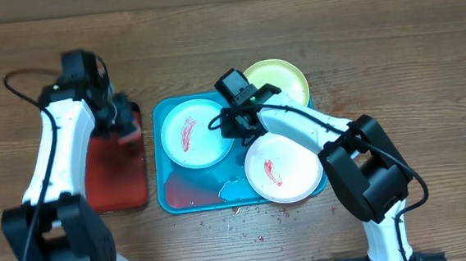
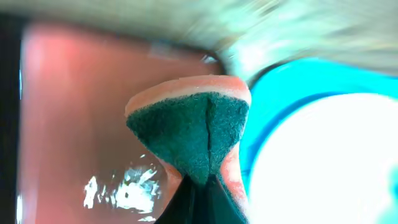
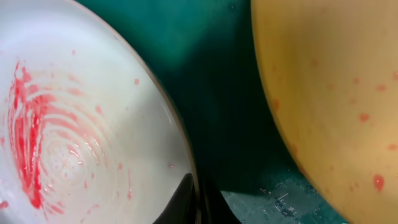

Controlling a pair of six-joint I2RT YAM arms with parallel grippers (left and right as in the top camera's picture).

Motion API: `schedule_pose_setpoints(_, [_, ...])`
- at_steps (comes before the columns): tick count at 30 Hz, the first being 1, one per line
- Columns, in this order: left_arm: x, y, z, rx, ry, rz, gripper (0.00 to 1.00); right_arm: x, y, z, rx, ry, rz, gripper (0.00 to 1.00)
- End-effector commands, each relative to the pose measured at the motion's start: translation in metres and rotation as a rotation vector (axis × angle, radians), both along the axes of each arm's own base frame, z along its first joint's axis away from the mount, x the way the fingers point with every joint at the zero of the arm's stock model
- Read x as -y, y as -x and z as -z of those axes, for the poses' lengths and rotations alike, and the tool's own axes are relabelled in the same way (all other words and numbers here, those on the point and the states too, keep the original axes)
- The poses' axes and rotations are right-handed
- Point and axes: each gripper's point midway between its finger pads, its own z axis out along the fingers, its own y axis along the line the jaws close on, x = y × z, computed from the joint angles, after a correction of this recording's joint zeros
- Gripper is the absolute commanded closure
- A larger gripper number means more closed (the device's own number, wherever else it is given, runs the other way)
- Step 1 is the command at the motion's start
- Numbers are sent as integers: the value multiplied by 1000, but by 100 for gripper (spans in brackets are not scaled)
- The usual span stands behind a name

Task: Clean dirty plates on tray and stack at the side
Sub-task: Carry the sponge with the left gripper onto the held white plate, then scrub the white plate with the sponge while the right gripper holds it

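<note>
The teal tray (image 1: 172,196) holds three plates. The light-blue-rimmed plate (image 1: 194,133) lies at its left with a red smear. The white plate (image 1: 283,168) lies at the front right, also smeared. The yellow-green plate (image 1: 283,78) sits at the back right, half off the tray. My right gripper (image 1: 237,126) is shut on the right rim of the light-blue plate (image 3: 74,137), fingers (image 3: 196,199) either side of the edge. My left gripper (image 1: 126,130) is shut on a pink-and-green sponge (image 2: 193,130), fingers (image 2: 199,202) pinching it, just left of the teal tray (image 2: 280,99).
A dark red tray (image 1: 114,168) lies left of the teal tray, under the sponge; it also shows wet in the left wrist view (image 2: 74,124). A yellowish plate (image 3: 329,93) with red specks is close on the right of my right gripper. Water and red specks lie at the teal tray's front (image 1: 229,192).
</note>
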Motion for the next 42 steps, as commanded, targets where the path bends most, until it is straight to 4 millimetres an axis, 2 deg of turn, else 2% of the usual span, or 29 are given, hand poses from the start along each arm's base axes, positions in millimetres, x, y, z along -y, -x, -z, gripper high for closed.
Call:
schedule_pose_setpoints(1, [50,-15,-37,128,49,280,96,2,8,11,-81,-28,0,96])
schedule_pose_setpoints(4, [78,-14,-21,105,33,422,96,4,10,11,-98,-32,-2,96])
schedule_pose_setpoints(7, [103,-9,6,50,15,531,96,7,10,12,-107,-28,0,96])
schedule_pose_setpoints(14, [107,0,76,-144,-92,563,96,7,13,12,-112,-30,-27,96])
schedule_pose_setpoints(21, [114,16,123,-277,-71,590,96,6,12,12,-109,-31,-27,96])
schedule_pose_setpoints(23, [122,25,129,-312,-47,616,96,6,11,12,-107,-33,-28,96])
schedule_pose_setpoints(25, [143,36,130,-323,44,700,96,5,11,11,-104,-35,-27,96])
schedule_pose_setpoints(29, [201,55,114,-253,338,929,96,5,10,11,-102,-36,-27,96])
schedule_pose_setpoints(31, [217,58,107,-219,416,973,96,5,10,11,-102,-36,-27,95])
schedule_pose_setpoints(32, [218,56,107,-208,416,970,96,5,10,11,-102,-36,-27,96])
schedule_pose_setpoints(34, [213,44,112,-203,366,894,95,5,10,11,-102,-36,-27,96])
schedule_pose_setpoints(36, [193,25,122,-206,236,729,96,5,10,11,-102,-36,-27,95])
schedule_pose_setpoints(39, [154,-4,131,-178,18,477,96,5,10,11,-102,-36,-27,96])
schedule_pose_setpoints(42, [107,-21,126,-144,-232,242,96,5,10,11,-102,-36,-27,96])
